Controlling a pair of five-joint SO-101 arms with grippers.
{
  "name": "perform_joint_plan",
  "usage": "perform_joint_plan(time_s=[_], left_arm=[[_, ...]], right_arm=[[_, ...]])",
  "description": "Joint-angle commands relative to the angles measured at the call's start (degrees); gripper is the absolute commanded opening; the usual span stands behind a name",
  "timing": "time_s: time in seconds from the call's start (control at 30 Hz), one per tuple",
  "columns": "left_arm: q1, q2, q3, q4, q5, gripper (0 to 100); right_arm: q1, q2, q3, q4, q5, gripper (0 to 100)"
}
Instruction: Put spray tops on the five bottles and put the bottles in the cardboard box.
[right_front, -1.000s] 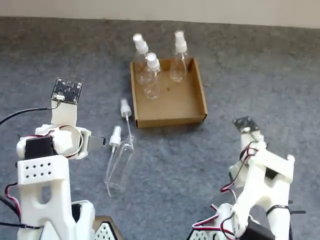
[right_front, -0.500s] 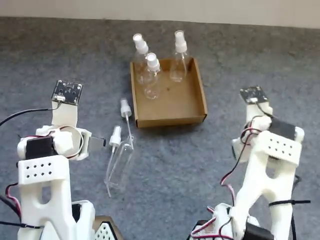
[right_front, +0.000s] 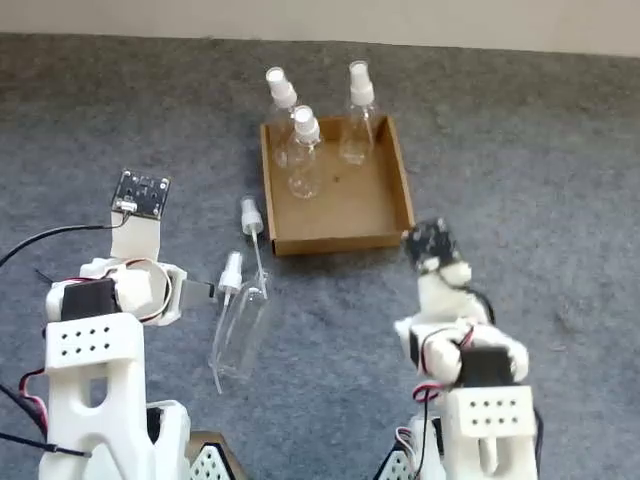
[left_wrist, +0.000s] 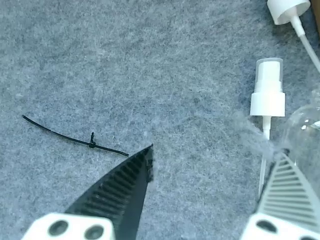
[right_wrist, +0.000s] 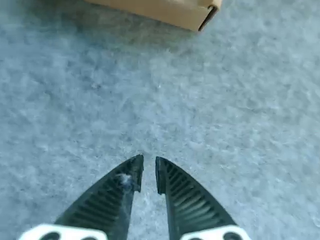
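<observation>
Cardboard box (right_front: 338, 241) upper centre, holding 3 capped bottles (right_front: 303, 150). Centre left: 1 uncapped bottle (right_front: 238, 330) lying flat, 2 loose tops (right_front: 231, 272) beside. Left gripper (left_wrist: 215, 157) spread wide by its neck; right gripper (right_wrist: 149, 172) pinched narrow, empty.

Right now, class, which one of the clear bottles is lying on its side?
The bottle on the carpet, left of the cardboard box. It lies flat, while the other three stand upright with white spray tops at the box.
</observation>
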Motion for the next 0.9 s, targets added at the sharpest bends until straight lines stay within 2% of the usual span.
perform_joint_plan(time_s=[0.0,0.1,0.27,0.4,0.67,0.87], left_arm=[[1.01,-0.4,-0.22,-1.23,2.29,32],[1.01,-0.4,-0.22,-1.23,5.1,32],[1.01,-0.4,1.98,-1.41,5.89,32],[0.57,-0.4,7.08,-6.24,5.71,32],[0.22,-0.4,11.56,-11.96,5.63,32],[-3.82,-0.4,13.14,-17.05,5.63,32]], right_arm=[[-0.31,-5.93,7.87,-3.74,-0.35,0.9],[-0.31,-10.77,11.47,-3.74,-0.35,0.9],[-0.31,-22.37,17.27,-3.74,2.9,1.0],[-0.31,-33.54,25.98,-3.74,3.08,1.0],[-0.22,-32.4,30.46,-3.65,3.08,1.0],[-0.13,-32.22,30.46,-3.3,3.08,1.0]])
